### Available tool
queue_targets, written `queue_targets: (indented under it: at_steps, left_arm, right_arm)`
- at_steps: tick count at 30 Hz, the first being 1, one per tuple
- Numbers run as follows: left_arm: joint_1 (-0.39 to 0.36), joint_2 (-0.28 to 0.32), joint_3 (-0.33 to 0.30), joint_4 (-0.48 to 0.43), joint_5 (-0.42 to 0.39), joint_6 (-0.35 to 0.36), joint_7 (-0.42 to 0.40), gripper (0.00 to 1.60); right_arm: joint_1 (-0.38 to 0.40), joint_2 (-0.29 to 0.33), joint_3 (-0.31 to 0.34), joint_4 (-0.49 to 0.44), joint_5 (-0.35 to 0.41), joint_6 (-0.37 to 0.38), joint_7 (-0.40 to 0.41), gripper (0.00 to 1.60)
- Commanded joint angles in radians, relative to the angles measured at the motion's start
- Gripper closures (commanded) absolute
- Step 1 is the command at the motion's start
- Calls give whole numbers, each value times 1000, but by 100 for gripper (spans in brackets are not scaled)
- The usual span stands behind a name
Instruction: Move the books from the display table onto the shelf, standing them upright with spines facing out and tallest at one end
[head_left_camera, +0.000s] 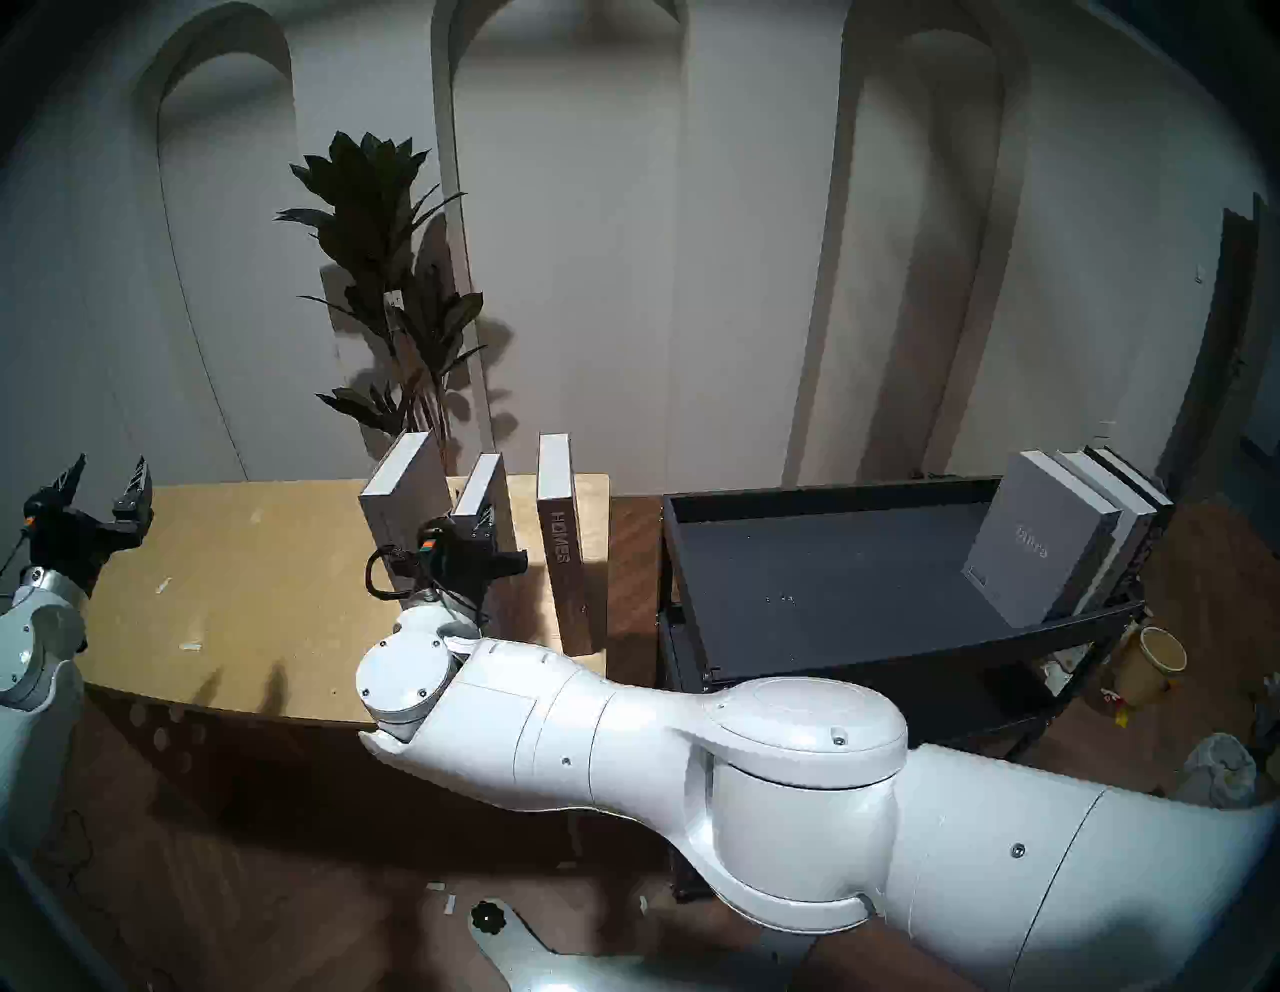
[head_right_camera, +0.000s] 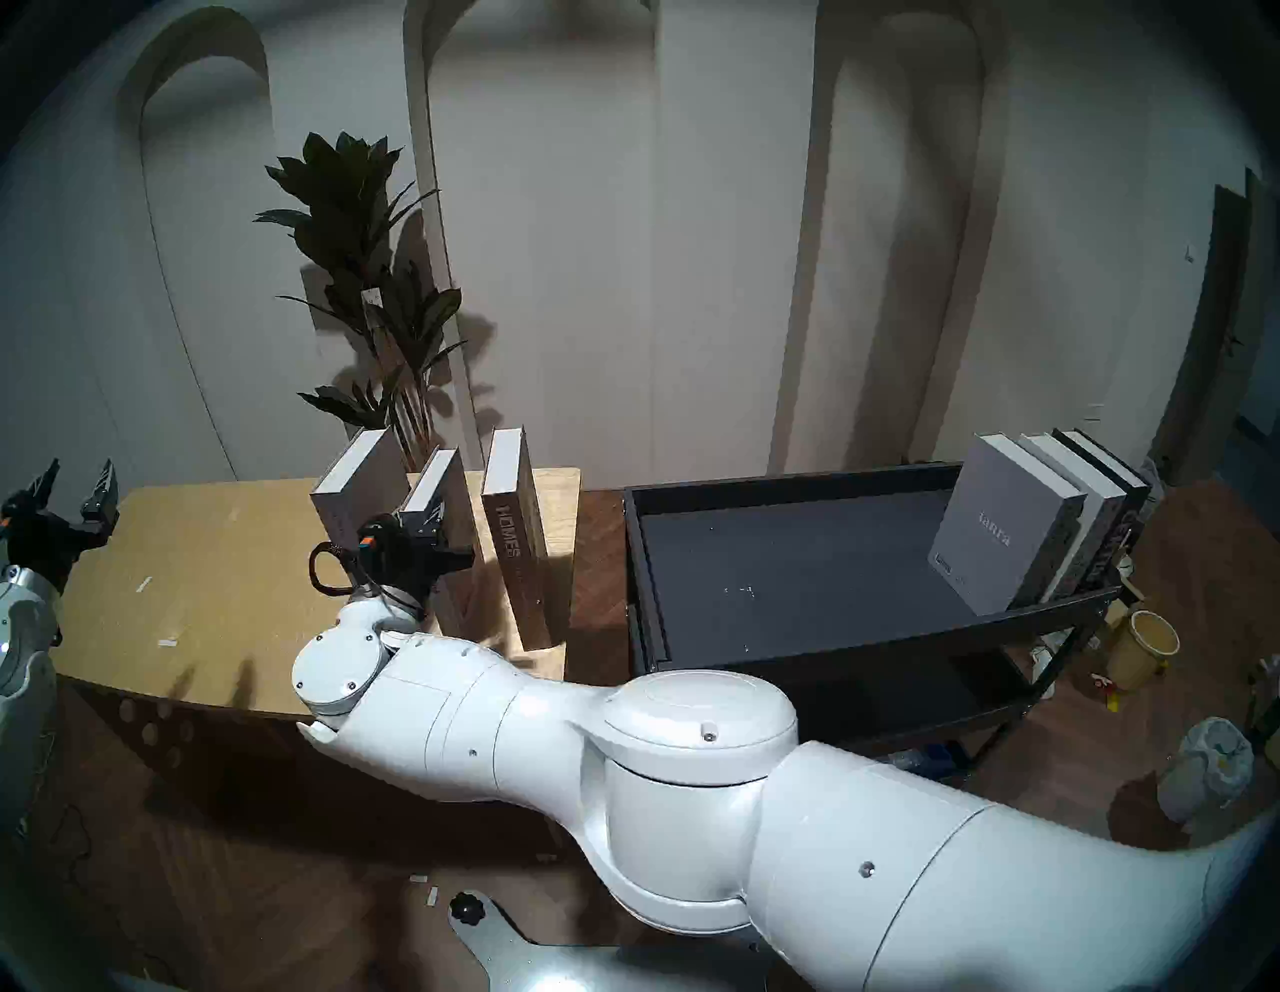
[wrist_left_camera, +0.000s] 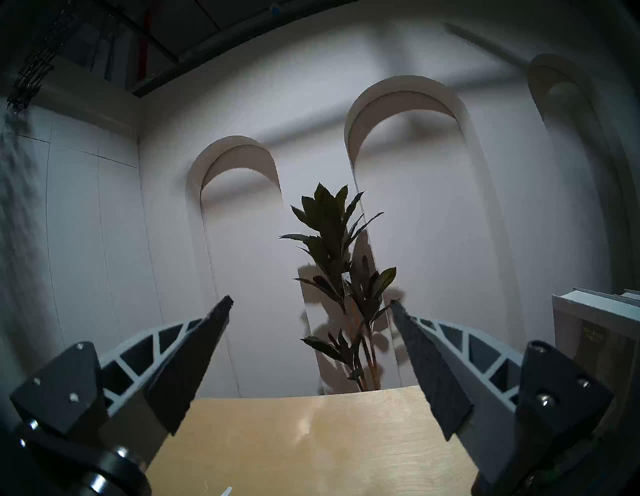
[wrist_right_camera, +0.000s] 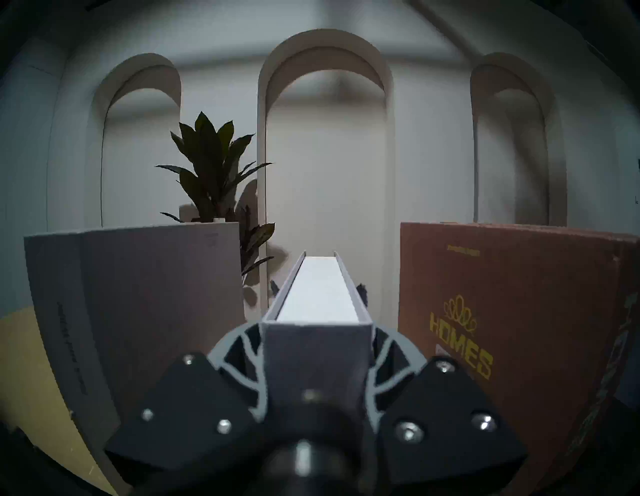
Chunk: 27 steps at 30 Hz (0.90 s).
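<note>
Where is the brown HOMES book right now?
The HOMES book stands upright at the right end of the plywood table, just right of the grey book the right hand grips.

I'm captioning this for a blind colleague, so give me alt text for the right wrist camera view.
The right gripper is shut on the spine end of a grey middle book, seen end-on with its white page edge running away. A grey book stands to its left and the brown HOMES book to its right, before a plant and arched wall niches.
</note>
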<state>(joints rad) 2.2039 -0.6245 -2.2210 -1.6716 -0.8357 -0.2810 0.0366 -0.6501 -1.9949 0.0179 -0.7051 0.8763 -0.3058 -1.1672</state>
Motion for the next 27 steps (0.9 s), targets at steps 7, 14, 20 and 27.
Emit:
queue_targets:
  at_steps: [7,14,20,27]
  left_arm:
    - [-8,7,-17,-6,2,-4,2,0]
    - [-8,6,-18,-6,2,-4,2,0]
    - [-7,6,-19,-7,3,-4,2,0]
    - [-7,6,-20,-7,3,-4,2,0]
  right_arm:
    - [99,-12,40,-74,-27,-10,-56,160]
    - [138,-12,59,-119,-50,-26,-142,160]
    - [172,-12,67,-161,-73,-34,-216,160]
    - [216,-12,76,-202,-106,-36,-305,160]
